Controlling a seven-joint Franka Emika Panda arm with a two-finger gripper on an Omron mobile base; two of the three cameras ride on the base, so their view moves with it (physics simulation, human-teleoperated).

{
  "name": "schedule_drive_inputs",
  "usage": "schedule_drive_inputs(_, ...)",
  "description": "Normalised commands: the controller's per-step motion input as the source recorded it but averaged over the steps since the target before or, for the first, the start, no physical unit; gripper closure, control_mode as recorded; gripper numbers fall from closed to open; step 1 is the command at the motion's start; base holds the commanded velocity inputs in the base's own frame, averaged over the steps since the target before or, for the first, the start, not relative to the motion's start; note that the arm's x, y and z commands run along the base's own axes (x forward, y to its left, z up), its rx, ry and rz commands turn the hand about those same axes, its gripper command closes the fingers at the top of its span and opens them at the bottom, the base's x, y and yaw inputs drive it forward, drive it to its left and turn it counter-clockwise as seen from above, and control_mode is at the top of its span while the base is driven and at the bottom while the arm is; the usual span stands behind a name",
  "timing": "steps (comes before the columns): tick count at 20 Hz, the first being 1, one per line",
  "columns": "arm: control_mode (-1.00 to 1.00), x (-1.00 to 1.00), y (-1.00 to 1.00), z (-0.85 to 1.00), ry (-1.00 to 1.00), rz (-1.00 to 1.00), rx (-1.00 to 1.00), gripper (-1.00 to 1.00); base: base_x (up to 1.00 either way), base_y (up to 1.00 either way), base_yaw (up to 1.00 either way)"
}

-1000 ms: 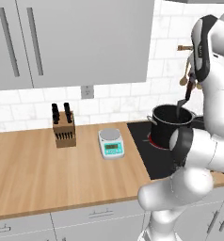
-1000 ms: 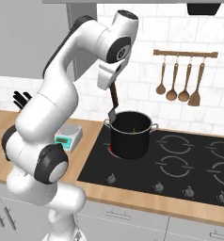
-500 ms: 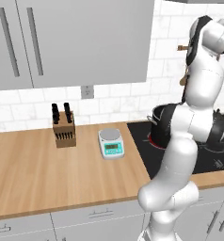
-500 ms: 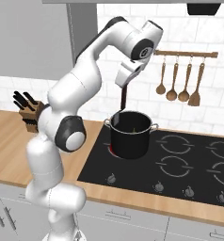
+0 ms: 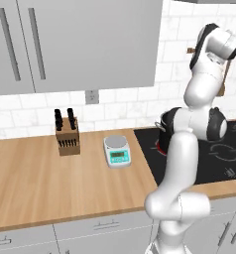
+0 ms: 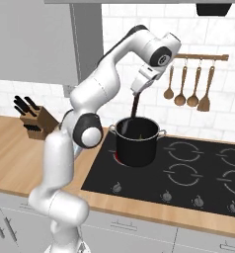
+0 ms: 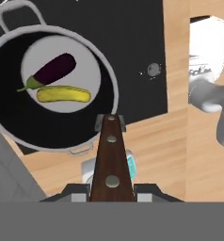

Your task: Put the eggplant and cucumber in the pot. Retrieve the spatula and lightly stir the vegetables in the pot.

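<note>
The black pot (image 6: pixel 137 148) stands on the cooktop's left rear burner. From above, its wall (image 7: pixel 20 127) rings a grey bottom where the purple eggplant (image 7: pixel 55 68) lies beside the yellow-green cucumber (image 7: pixel 63 94). My gripper (image 6: pixel 139 91) hangs over the pot, shut on the dark brown handle of the spatula (image 6: pixel 135 106). The spatula (image 7: pixel 109 155) points down, its blade end over the pot's near rim, apart from the vegetables. In the left base view the pot (image 5: pixel 164 130) is mostly hidden behind my arm.
The black cooktop (image 6: pixel 188 168) has knobs along its front. Wooden spoons and a turner (image 6: pixel 188 91) hang on a rail on the tiled back wall. A knife block (image 5: pixel 67 135) and a small scale (image 5: pixel 117 151) stand on the wooden counter to the left.
The arm has swung its elbow round and the hand has shifted a little to the right, carrying the spatula over the pot. The pot and vegetables have stayed put.
</note>
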Motion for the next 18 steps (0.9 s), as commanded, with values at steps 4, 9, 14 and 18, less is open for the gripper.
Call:
schedule_drive_inputs(4, -1.00, 0.24, 0.00, -0.45, 0.00, 0.00, 0.00, 1.00, 0.00, 0.00, 0.00)
schedule_drive_inputs(9, -1.00, 0.28, 0.00, -0.32, 0.00, 0.00, 0.00, 1.00, 0.00, 0.00, 0.00)
schedule_drive_inputs(14, -1.00, 0.42, -0.03, -0.08, 0.00, 0.00, 0.00, 1.00, 0.00, 0.00, 0.00)
schedule_drive_inputs(18, -1.00, 0.49, -0.12, 0.07, -0.01, -0.01, 0.00, 1.00, 0.00, 0.00, 0.00)
